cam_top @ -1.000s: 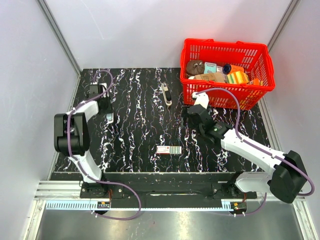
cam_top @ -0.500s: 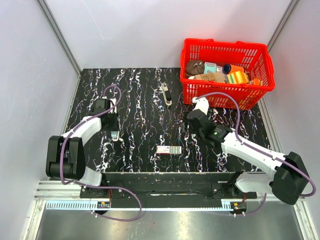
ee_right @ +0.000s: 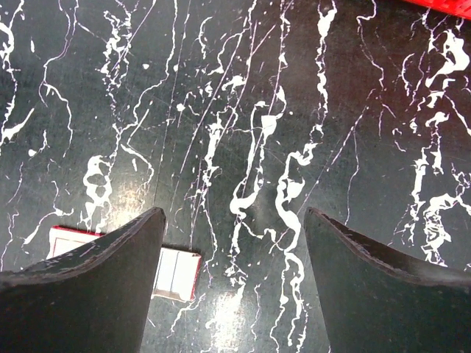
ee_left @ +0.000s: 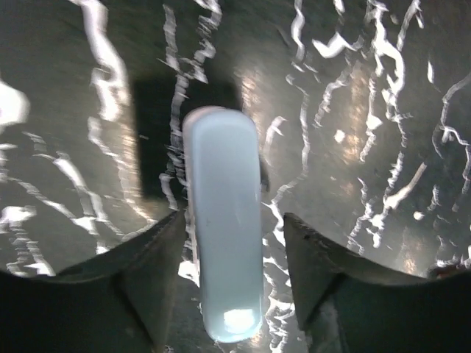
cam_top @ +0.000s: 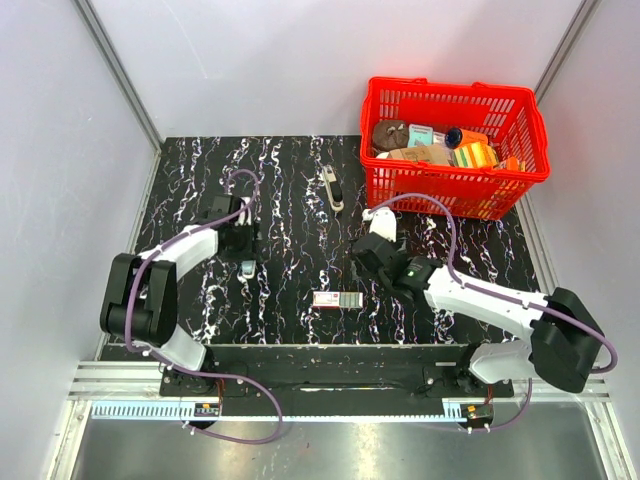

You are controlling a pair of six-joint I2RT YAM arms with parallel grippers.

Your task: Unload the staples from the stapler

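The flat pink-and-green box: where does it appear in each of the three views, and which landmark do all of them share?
Top external: the pink-and-green box lies just below the picture's centre.
Left wrist: not in it.
Right wrist: bottom left, partly behind the right gripper.
Shared landmark: the black, white-veined tabletop.

You had a black table (cam_top: 290, 190) streaked with white marble-like veins in front of you. Plain pale grey walls closed it in on the left (cam_top: 60, 150), at the back (cam_top: 300, 60) and on the right (cam_top: 600, 130), with slanting aluminium posts (cam_top: 115, 75) at the two back corners. Along the near edge ran a silvery rail (cam_top: 110, 385), and below it a brushed metal surface (cam_top: 330, 450). The light was soft and even, leaving faint glare (ee_right: 125, 195) on the glossy tabletop.
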